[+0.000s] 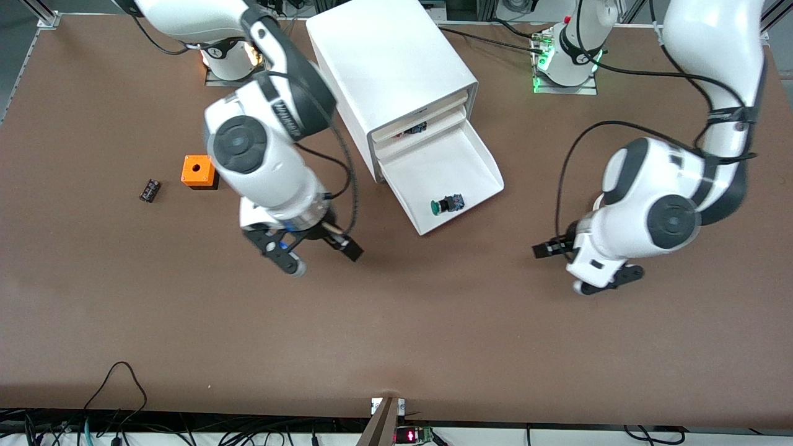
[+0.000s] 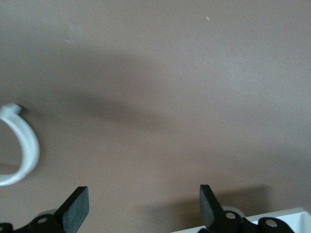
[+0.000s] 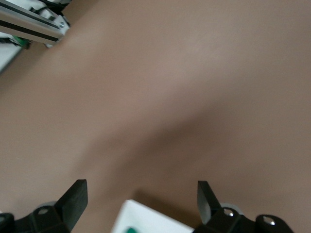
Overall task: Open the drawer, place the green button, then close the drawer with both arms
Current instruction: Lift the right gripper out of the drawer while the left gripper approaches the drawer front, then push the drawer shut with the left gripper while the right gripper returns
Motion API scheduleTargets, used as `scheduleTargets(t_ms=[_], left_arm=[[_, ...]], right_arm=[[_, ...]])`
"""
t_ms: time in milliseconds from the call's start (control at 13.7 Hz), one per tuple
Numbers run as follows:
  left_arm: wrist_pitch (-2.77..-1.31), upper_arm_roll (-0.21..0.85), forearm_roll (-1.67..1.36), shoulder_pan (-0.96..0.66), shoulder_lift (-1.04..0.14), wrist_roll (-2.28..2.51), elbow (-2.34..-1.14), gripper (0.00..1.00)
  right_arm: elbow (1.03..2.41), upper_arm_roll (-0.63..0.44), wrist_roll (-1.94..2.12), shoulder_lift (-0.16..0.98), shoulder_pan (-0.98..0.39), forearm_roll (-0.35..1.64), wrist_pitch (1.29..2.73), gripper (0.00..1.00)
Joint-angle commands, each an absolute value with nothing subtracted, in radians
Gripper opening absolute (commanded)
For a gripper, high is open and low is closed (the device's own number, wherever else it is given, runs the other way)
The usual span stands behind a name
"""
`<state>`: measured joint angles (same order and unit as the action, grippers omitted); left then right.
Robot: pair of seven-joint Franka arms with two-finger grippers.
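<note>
A small all-black ribbed component (image 1: 149,189) is lying on the brown table (image 1: 396,334) toward the right arm's end, and just beside it an orange cube with a round hole in its top (image 1: 197,171) is sitting on a dark base. The right arm's black two-finger gripper (image 1: 316,255) is hanging over bare table, between the cube and the cabinet, with its fingers (image 3: 73,201) spread wide and holding nothing. The tall white boxy cabinet (image 1: 390,68) is standing at the middle of the table. Its lowest white tray drawer (image 1: 461,162) is standing pulled fully out, while the two drawers above it are showing only a narrow gap. The tiny push button with a round green cap and black boxy body (image 1: 447,204) is lying on its side in the open drawer, near the low front wall. The left arm's black gripper (image 1: 579,263) is hovering over bare table toward the left arm's end, well apart from the drawer, its fingers (image 2: 75,208) likewise spread and empty.
</note>
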<state>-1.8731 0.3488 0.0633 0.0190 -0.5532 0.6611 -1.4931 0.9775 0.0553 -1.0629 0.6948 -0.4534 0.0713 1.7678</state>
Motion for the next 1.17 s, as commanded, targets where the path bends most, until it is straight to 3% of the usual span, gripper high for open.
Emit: scheduleTargets(t_ms=[0,364,1092], left_arm=[[-2.009,0.353,0.071,-0.017,-0.534,0.753,-1.623,1.00],[-2.305,0.353,0.154,-0.129,-0.543,0.975,-1.816,1.00],[-2.303,0.385,0.235,-0.198,-0.580,1.111,-1.858,1.00]], right_arm=[[0.996,0.069,-0.815,0.641,-0.365,0.089,1.654,1.00],[1.205,0.034,-0.464,0.482,-0.244,0.083,1.635,1.00],[1.543,-0.135,-0.166,0.164,-0.241,0.072,1.629,1.00]])
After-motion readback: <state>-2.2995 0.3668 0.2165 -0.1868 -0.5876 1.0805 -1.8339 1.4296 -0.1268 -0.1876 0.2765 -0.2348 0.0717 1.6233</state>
